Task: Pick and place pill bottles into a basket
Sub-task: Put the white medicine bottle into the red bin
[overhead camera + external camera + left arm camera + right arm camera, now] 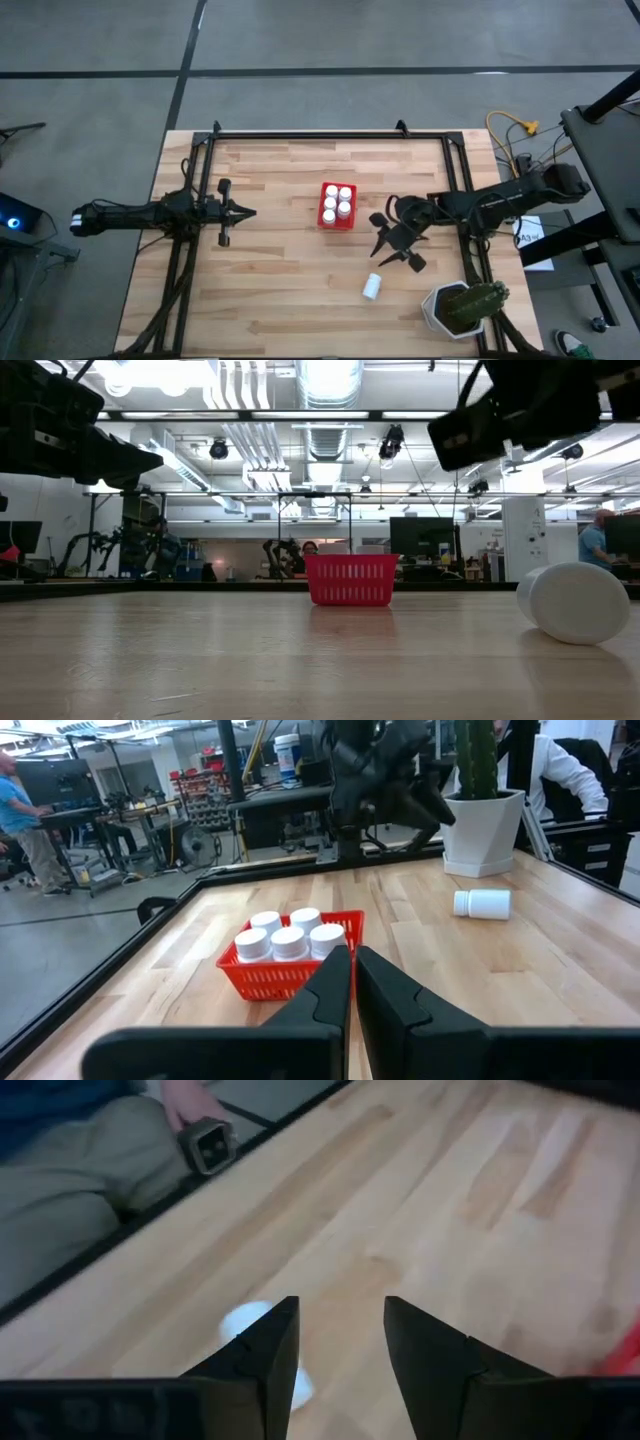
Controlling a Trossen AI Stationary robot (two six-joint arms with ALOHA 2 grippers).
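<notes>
Right gripper (396,240) hangs over the table with fingers spread and empty, just above the one loose pill bottle (372,287) lying on its side near the plant pot (440,305). Five other bottles stand in the red basket (337,206) mid-table. Left gripper (247,212) is stretched out flat off to the basket's left, fingers pressed together.

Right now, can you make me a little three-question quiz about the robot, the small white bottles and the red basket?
1. True or false: the red slotted plastic basket holds bottles.
2. How is the lone small white cylindrical pill bottle positioned: A upright, B on its side?
3. Which gripper is open above the wooden table?

Key: 1 true. 2 B. 3 the right gripper; the left gripper is shut.
</notes>
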